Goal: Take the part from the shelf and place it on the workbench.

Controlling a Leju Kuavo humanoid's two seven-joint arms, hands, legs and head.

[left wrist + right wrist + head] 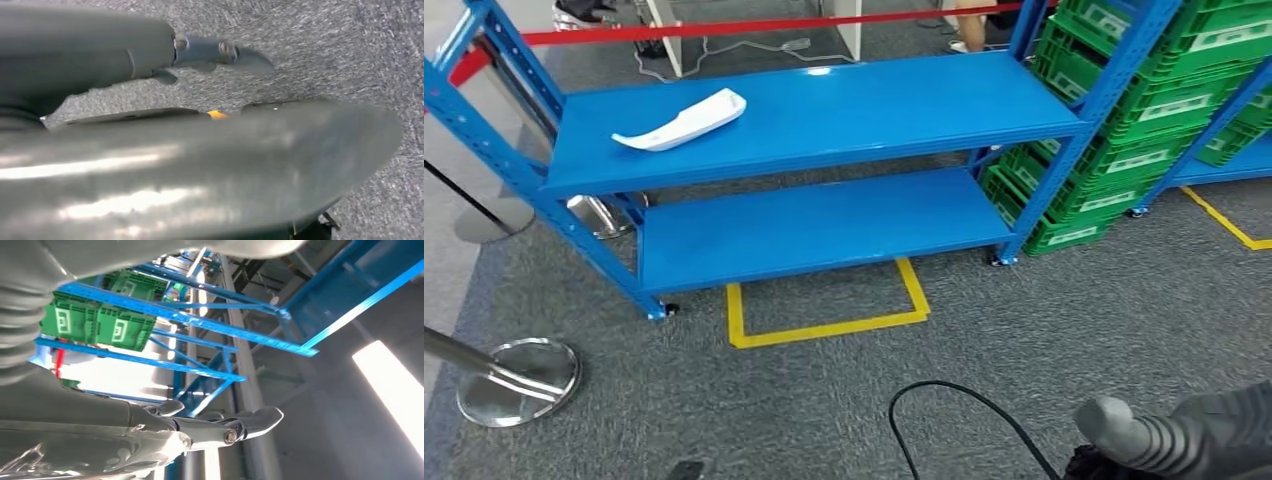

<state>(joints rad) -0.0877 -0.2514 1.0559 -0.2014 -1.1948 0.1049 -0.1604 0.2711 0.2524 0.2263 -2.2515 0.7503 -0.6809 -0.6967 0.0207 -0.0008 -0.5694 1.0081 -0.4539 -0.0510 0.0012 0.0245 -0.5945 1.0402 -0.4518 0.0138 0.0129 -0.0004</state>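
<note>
White part (682,121) lies alone on the top board of the blue shelf (844,105), toward its left end. Green crates (1124,110) stacked at the right carry white label panels, their writing unreadable. Right hand (220,427) and left hand (210,52) hold nothing, fingers extended.

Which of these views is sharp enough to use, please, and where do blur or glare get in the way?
Head view: sharp and evenly lit, the white part clear on the blue shelf, with a small glare spot on the shelf top. Left wrist view: the left robot hand and the carpet are blurred, with bright streaks. Right wrist view: the right robot hand is fairly sharp, with blown-out light patches behind.
</note>
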